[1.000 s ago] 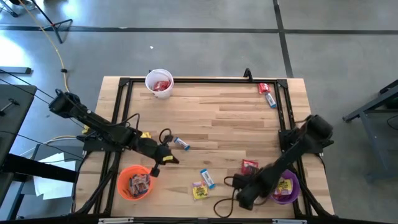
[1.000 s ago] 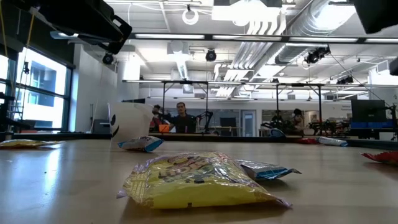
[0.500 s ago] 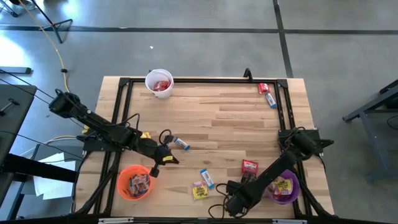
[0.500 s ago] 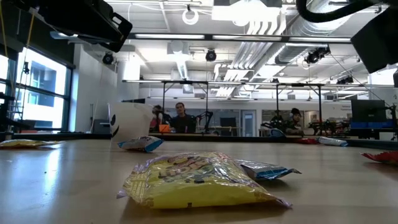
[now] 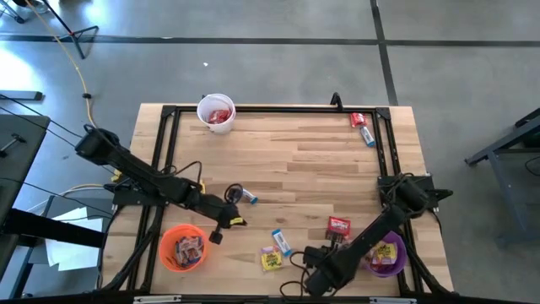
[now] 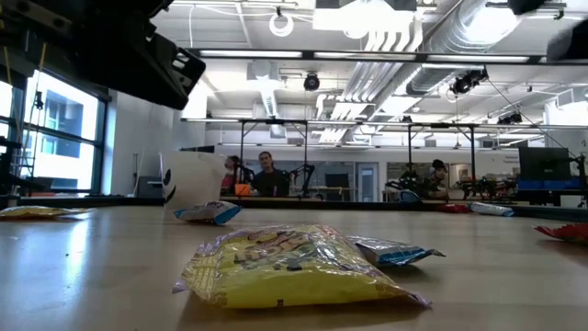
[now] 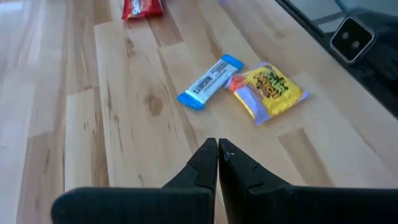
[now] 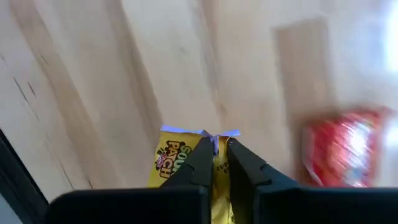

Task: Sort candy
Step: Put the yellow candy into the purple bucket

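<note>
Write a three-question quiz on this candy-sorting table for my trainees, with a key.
1. True or false: the white cup holds red candy.
2. Which cup sits right beside the right arm? A orange cup, B purple cup, C white cup.
3. In the left wrist view, is the left gripper open or shut?

Key: 1 true; 2 B; 3 shut.
</note>
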